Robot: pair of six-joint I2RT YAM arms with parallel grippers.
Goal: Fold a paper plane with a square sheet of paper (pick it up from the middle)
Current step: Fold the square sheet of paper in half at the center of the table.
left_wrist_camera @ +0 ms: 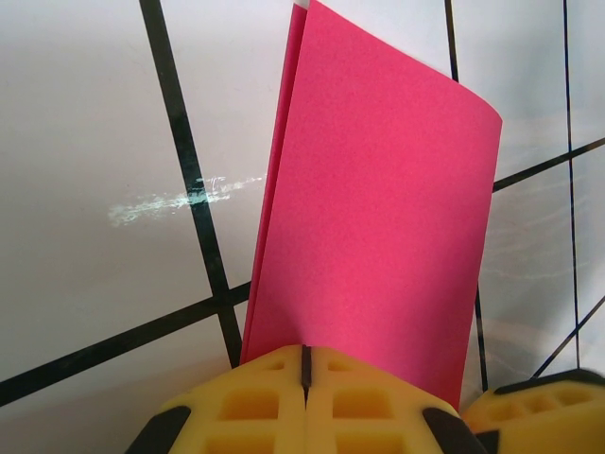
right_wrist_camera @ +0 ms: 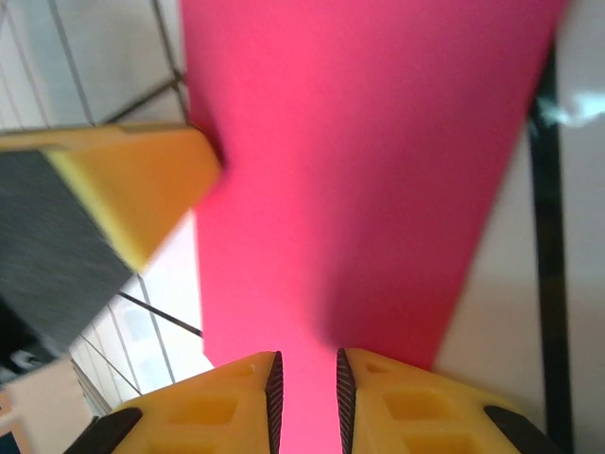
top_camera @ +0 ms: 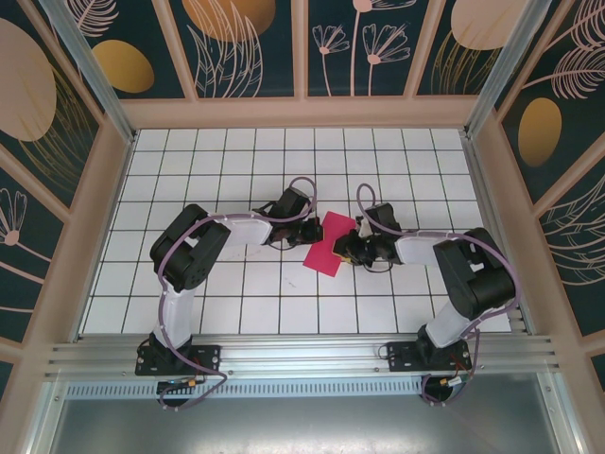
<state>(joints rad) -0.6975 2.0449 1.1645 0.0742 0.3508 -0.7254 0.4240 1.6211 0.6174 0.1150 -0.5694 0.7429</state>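
Observation:
The square sheet of paper [top_camera: 327,245] is magenta-pink and lies folded in half as a rectangle on the white grid table [top_camera: 236,170]; no paper plane is in view. My left gripper [top_camera: 315,230] is shut, with its tips [left_wrist_camera: 305,352] at the near edge of the sheet [left_wrist_camera: 378,208], whose two layers show along the left side. No paper shows between those jaws. My right gripper [top_camera: 346,249] faces it from the other side. Its jaws [right_wrist_camera: 305,364] stand a narrow gap apart over the sheet [right_wrist_camera: 359,170], with pink showing in the gap.
A scuffed white mark [left_wrist_camera: 180,199] crosses a black grid line left of the sheet. One yellow finger of the left gripper [right_wrist_camera: 132,189] rests at the sheet's left edge in the right wrist view. Patterned walls [top_camera: 302,47] enclose the table.

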